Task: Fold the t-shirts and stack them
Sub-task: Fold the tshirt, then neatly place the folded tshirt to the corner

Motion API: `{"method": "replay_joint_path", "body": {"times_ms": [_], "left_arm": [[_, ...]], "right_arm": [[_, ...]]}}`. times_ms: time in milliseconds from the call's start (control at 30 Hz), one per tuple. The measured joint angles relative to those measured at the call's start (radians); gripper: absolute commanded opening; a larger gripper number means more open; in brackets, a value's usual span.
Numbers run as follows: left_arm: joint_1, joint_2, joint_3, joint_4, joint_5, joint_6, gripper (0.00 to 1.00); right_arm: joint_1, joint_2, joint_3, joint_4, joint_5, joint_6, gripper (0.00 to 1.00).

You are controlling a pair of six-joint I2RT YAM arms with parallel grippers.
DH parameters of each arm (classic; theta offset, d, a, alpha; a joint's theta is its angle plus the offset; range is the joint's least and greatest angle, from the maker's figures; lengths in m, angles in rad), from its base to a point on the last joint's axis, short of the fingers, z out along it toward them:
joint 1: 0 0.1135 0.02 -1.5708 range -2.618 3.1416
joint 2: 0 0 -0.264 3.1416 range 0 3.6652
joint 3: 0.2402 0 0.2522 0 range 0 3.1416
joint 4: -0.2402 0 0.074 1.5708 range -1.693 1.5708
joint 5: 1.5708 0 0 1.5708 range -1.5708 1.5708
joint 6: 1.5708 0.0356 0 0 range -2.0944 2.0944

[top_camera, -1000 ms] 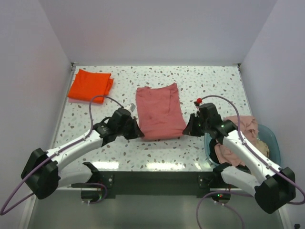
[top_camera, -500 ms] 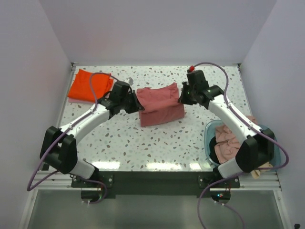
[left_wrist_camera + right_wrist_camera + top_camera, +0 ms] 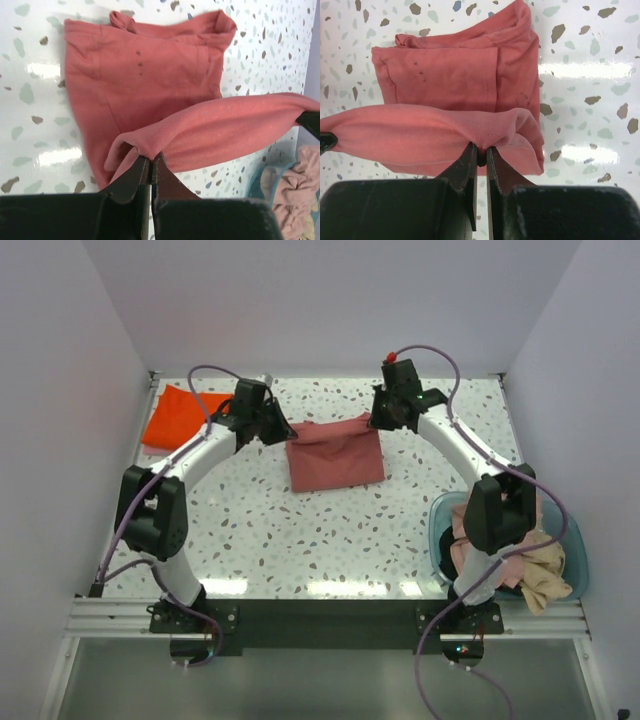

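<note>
The salmon-pink t-shirt (image 3: 335, 455) lies at the middle back of the table, its near half folded over toward the far edge. My left gripper (image 3: 277, 430) is shut on its left corner (image 3: 145, 150) and holds that edge lifted. My right gripper (image 3: 378, 421) is shut on its right corner (image 3: 485, 140), also lifted. The held edge hangs stretched between both grippers above the lower layer (image 3: 145, 75) (image 3: 445, 75). The bright orange t-shirt (image 3: 180, 415) lies folded at the far left, partly behind my left arm. Further pink and beige shirts (image 3: 520, 560) fill the basin.
The teal basin (image 3: 575, 550) stands at the right front edge, and it also shows in the left wrist view (image 3: 260, 175). White walls close the table in at the back and sides. The speckled tabletop (image 3: 320, 540) lies in front of the pink shirt.
Both grippers have carried the pink shirt's near edge away from me, from the table's middle to the back, folding the shirt over itself. Both arms have stretched far out.
</note>
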Motion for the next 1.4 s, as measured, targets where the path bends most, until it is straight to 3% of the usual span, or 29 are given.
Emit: {"method": "replay_joint_path", "body": {"times_ms": [233,267,333,367,400,500,633,967,1267,1400], "left_arm": [[0.043,0.146,0.108,0.01,-0.002,0.0,0.0],[0.046,0.171,0.124,0.01,-0.01,0.0,0.03],[0.05,0.219,0.159,0.008,-0.031,0.0,0.55],[0.051,0.238,0.175,0.008,-0.043,0.003,0.87],[0.057,0.266,0.204,-0.005,-0.046,0.011,1.0],[0.078,0.33,0.283,-0.02,-0.068,0.023,1.0],[0.1,0.322,0.288,-0.019,-0.092,0.037,1.0],[0.072,0.208,0.081,0.004,-0.084,0.117,1.0],[-0.012,0.334,0.138,-0.053,-0.188,0.158,1.0],[-0.053,0.369,0.19,-0.072,-0.251,0.159,0.93]], "right_arm": [[-0.013,0.196,0.137,0.023,-0.015,-0.026,0.02],[-0.015,0.225,0.158,0.024,-0.013,-0.027,0.18],[-0.019,0.284,0.208,0.023,-0.005,-0.027,0.49],[-0.02,0.315,0.241,0.021,0.006,-0.027,0.72],[-0.023,0.352,0.281,0.008,0.008,-0.029,0.78],[-0.029,0.431,0.387,-0.016,0.014,-0.047,0.86],[-0.033,0.412,0.37,-0.016,0.011,-0.058,0.99],[-0.035,0.02,-0.137,0.129,-0.121,-0.05,0.99],[-0.035,-0.243,-0.485,0.168,-0.183,-0.023,0.99],[-0.035,-0.337,-0.549,0.158,-0.195,-0.017,0.99]]}}
